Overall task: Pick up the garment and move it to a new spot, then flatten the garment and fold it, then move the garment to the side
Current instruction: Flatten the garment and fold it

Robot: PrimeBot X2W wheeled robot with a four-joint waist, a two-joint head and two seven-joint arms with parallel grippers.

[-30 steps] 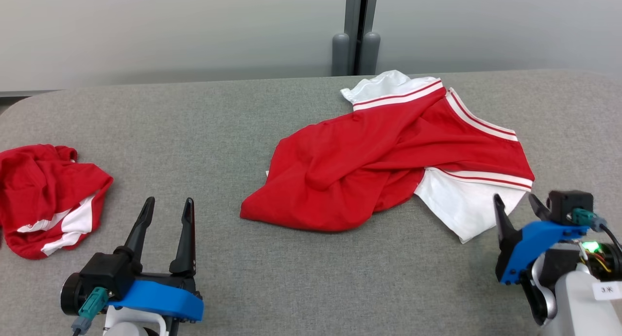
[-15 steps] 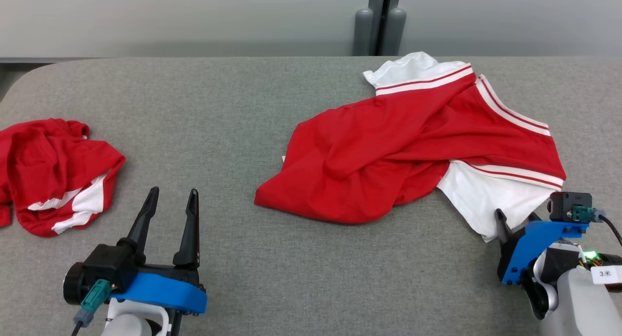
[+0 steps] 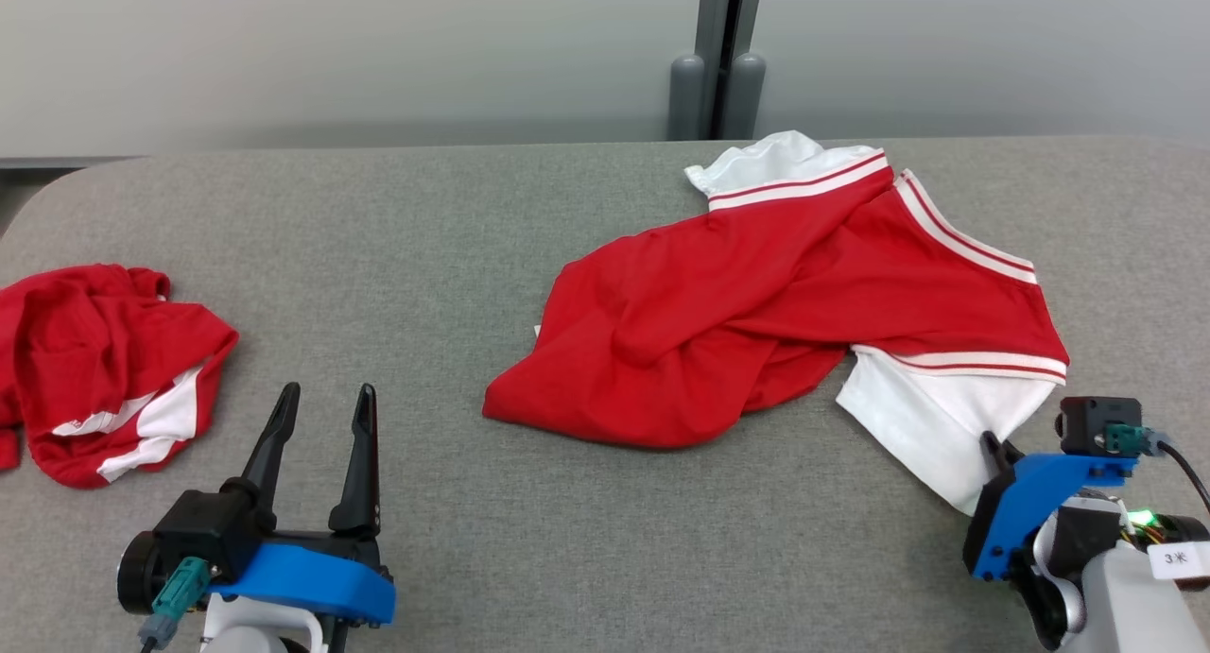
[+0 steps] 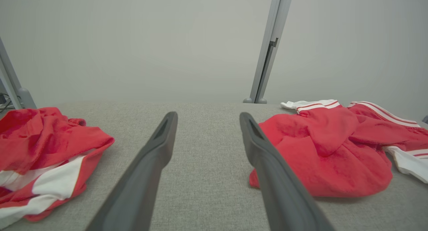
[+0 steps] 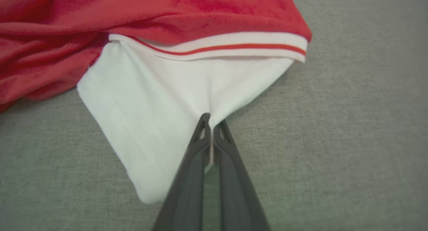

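Right hand (image 5: 210, 122): fingers pressed together, pinching the edge of the white section (image 5: 157, 100) of the garment (image 3: 775, 294). A thin sliver of white cloth is seen between the fingers in the right wrist view. In the head view this hand is largely hidden behind its blue mount (image 3: 1030, 497); only one dark fingertip is made out against the white cloth.

Garment: laid on the tabletop (image 3: 397, 247), right of centre and reaching toward the far edge. The red body is twisted and bunched. White parts with red-striped bands are noted at the far end and at the near right. The true outline cannot be read, as folds lie over one another.

Left hand (image 3: 327, 393): fingers spread, nothing between them, at the near left, well apart from both cloths. The fingers are clear of the tabletop.

Second garment (image 3: 113, 369): red and white, crumpled at the far left, cut off by the edge of the head view.

Surface: grey woven covering, far left corner rounded. Behind it a pale grey wall (image 3: 331, 58) is seen, divided by a grey post (image 3: 723, 48).
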